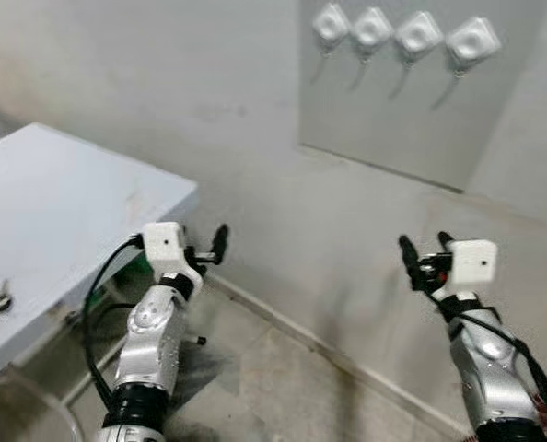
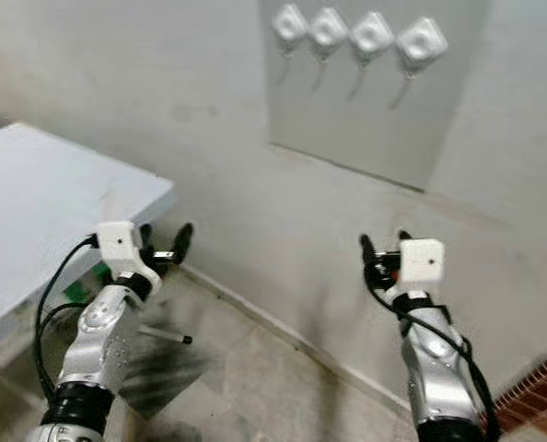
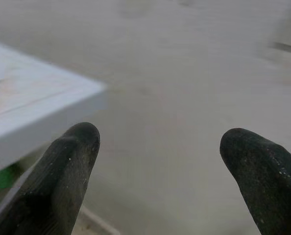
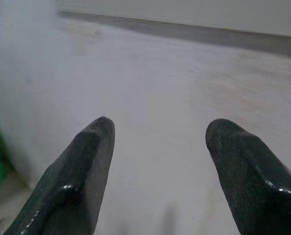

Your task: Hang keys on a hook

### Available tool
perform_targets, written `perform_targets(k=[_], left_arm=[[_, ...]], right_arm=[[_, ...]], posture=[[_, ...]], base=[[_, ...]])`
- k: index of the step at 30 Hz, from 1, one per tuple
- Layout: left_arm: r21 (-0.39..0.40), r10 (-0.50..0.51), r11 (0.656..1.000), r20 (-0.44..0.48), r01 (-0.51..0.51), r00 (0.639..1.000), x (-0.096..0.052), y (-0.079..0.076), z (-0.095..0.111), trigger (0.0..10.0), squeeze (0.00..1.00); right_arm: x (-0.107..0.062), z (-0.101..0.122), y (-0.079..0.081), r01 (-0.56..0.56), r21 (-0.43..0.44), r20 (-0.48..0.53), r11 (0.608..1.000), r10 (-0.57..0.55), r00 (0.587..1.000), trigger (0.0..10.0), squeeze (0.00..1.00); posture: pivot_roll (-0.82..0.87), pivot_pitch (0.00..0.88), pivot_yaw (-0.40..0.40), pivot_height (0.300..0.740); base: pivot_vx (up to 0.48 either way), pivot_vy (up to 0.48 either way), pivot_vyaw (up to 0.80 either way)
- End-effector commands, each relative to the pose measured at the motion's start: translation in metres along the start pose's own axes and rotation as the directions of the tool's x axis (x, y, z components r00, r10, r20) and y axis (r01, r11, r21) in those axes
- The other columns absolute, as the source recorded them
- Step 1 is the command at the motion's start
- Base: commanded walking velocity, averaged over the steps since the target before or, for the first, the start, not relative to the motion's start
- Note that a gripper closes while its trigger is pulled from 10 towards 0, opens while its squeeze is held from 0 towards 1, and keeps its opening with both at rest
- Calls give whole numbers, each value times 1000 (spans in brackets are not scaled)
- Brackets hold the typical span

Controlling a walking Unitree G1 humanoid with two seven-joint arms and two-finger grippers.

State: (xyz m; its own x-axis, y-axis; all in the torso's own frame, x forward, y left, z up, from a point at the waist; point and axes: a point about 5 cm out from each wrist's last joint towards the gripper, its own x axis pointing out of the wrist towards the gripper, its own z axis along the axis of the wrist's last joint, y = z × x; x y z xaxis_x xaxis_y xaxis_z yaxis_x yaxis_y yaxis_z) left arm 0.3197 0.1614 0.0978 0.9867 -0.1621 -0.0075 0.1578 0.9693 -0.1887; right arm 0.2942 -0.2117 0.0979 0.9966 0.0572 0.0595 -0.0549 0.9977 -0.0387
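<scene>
A white table stands against a grey wall, above a tiled floor.

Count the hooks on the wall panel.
4. The hooks sit in one row along the top of the wall panel: first, second, third, fourth, running from the robot's left to right. More may lie beyond the frame.

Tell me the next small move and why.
Probably turn left toward the table and reach the left gripper for the keys: they lie near its edge, both grippers, right included, are open and empty, and the hooks hold nothing.
</scene>
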Motion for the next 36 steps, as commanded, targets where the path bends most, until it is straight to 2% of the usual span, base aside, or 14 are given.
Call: perform_targets(k=[1,36], left_arm=[[9,21,1000,1,-21,1000,0,5,3,10000,0],[-4,23,1000,9,-23,1000,-1,3,4,10000,0]], right_arm=[[3,2,7,-26,8,4,1000,26,1000,10000,0],[6,6,5,-32,0,12,999,32,999,10000,0]], posture=[[-51,0,16,740],[-50,0,9,740]], base=[[0,0,800],[0,0,800]])
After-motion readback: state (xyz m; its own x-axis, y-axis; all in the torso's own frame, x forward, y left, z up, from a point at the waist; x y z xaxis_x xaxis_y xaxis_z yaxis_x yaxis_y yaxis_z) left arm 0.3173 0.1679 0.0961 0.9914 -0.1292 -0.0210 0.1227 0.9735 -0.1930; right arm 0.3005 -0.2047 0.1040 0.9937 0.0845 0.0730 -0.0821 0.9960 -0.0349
